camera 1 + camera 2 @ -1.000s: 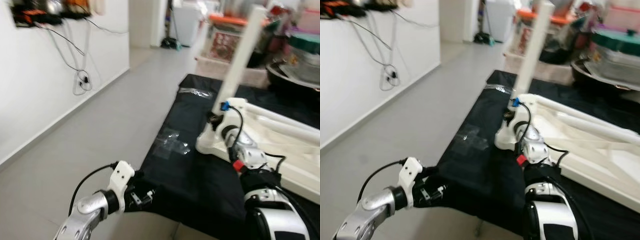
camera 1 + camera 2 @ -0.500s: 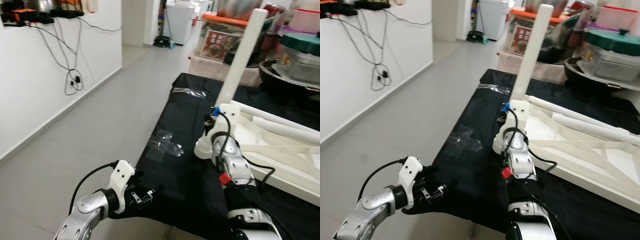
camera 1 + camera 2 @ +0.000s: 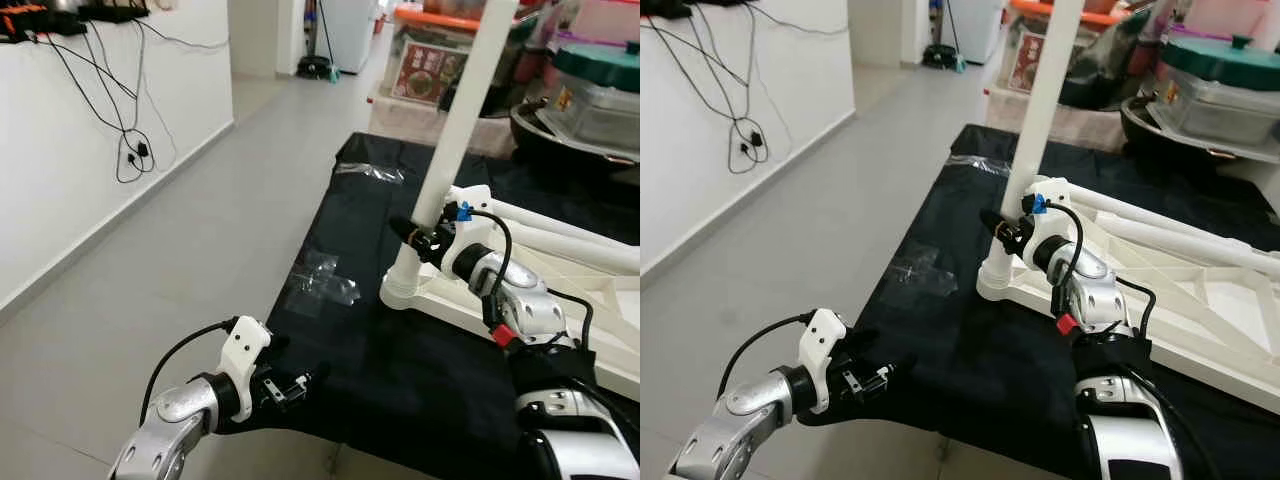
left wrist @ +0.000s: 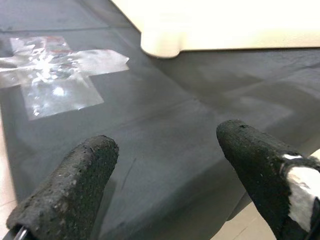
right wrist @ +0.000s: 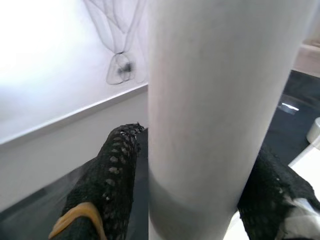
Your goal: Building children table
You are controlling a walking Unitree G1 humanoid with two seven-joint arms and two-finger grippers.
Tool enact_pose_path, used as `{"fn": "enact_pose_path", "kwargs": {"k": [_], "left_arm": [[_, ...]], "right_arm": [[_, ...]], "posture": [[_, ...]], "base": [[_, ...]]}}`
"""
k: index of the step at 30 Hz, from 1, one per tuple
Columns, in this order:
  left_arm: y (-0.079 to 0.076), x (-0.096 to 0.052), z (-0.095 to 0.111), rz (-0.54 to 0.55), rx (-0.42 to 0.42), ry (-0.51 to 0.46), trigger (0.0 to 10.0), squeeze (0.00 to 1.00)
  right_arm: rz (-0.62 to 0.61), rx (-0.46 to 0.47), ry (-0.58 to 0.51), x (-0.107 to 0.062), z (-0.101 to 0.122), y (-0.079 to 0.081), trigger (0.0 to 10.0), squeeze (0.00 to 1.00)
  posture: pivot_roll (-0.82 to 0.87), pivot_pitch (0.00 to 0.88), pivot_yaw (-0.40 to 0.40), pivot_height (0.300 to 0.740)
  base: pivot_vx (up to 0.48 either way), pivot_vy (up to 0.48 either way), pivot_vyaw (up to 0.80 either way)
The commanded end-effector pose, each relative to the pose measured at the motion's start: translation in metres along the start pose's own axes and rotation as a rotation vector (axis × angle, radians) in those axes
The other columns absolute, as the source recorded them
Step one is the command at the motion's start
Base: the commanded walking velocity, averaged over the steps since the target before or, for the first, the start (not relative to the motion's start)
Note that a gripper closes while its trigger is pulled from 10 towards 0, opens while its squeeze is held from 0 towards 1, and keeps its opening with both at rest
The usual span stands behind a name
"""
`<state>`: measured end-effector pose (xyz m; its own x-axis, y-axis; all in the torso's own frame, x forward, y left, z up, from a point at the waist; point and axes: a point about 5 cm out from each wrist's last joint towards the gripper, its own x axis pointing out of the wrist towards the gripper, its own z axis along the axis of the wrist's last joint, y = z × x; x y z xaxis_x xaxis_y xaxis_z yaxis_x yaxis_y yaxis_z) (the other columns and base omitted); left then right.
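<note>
Right gripper [image 3: 1002, 228] open round the white table leg [image 3: 455, 125] low down near its socket, likely to steady or turn it home in the corner of the upturned white tabletop [image 3: 1200, 300] lying on the black cloth [image 3: 400, 370]. Left gripper [image 3: 300, 382] spread wide and empty, low at the cloth's near edge, likely just kept clear. Leg smooth, round, matte plastic tube, upright; tabletop underside ribbed with rounded corner boss; cloth soft, matte, with crinkled clear tape patch [image 4: 55, 70]; finger pads [image 4: 70, 185] black, pebbled rubber.
</note>
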<state>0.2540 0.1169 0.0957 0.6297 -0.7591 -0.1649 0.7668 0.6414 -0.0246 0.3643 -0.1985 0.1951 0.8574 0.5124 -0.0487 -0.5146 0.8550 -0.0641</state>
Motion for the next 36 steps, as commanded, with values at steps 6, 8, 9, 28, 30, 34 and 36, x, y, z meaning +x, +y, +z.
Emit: {"fn": "enact_pose_path", "kwargs": {"k": [6,8,9,28,30,34,36], "left_arm": [[0.000,0.000,-0.004,0.003,0.002,0.011,10.0,0.00],[0.000,-0.001,-0.003,0.004,0.004,0.012,10.0,0.00],[0.000,-0.001,-0.003,0.004,0.004,0.012,10.0,0.00],[0.001,-0.002,-0.004,0.002,0.010,0.021,10.0,0.00],[0.001,-0.003,-0.004,0.006,0.009,0.021,10.0,0.00],[0.001,-0.003,-0.004,0.009,0.009,0.020,10.0,0.00],[0.001,-0.003,-0.004,0.011,0.009,0.020,10.0,0.00]], "right_arm": [[0.320,-0.046,0.004,0.002,-0.002,0.031,5.6,0.00],[0.420,-0.035,0.010,-0.002,-0.008,0.036,0.0,0.00],[0.420,-0.035,0.010,-0.002,-0.008,0.036,0.0,0.00],[-0.556,0.102,0.227,0.003,-0.055,0.007,0.0,0.00],[-0.669,0.125,0.241,-0.004,-0.062,0.015,0.0,0.00],[-0.774,0.124,0.241,-0.009,-0.063,0.020,0.0,0.00],[-0.926,0.089,0.265,-0.015,-0.065,0.018,0.0,0.00]], "posture": [[0.04,0.000,-0.122,0.740],[0.05,0.000,-0.123,0.740],[0.05,0.000,-0.123,0.740],[0.04,0.000,-0.113,0.740],[0.04,0.000,-0.116,0.740],[0.04,0.000,-0.116,0.740],[0.04,0.000,-0.119,0.740]], "base": [[0.000,0.000,0.00],[0.000,0.000,0.00],[0.000,0.000,0.00],[0.000,0.000,0.00],[0.000,0.000,0.00],[0.000,0.000,0.00],[0.000,0.000,0.00]]}}
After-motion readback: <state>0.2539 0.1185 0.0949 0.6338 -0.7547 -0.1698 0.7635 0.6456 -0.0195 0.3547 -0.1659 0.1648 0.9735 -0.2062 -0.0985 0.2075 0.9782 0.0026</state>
